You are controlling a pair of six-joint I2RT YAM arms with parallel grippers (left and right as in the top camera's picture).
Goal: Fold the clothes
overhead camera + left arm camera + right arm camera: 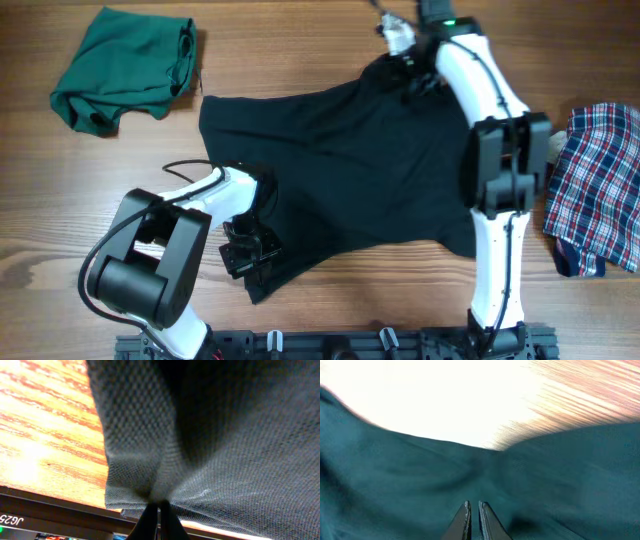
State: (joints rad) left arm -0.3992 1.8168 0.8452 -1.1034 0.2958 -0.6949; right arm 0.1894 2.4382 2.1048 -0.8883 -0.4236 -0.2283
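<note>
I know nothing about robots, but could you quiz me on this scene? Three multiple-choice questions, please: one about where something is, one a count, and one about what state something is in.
1. Where is the green garment in the overhead view?
A. top left, apart from the others
B. at the right edge
C. bottom centre

2. How many garments are there?
A. two
B. three
C. five

3. The left gripper is:
A. open in the air
B. shut on the black top's edge
C. out of sight

Answers:
1. A, it lies alone at the top left.
2. B, there are the green one, the black one and the plaid garment.
3. B, the left wrist view shows black fabric pinched in it.
</note>
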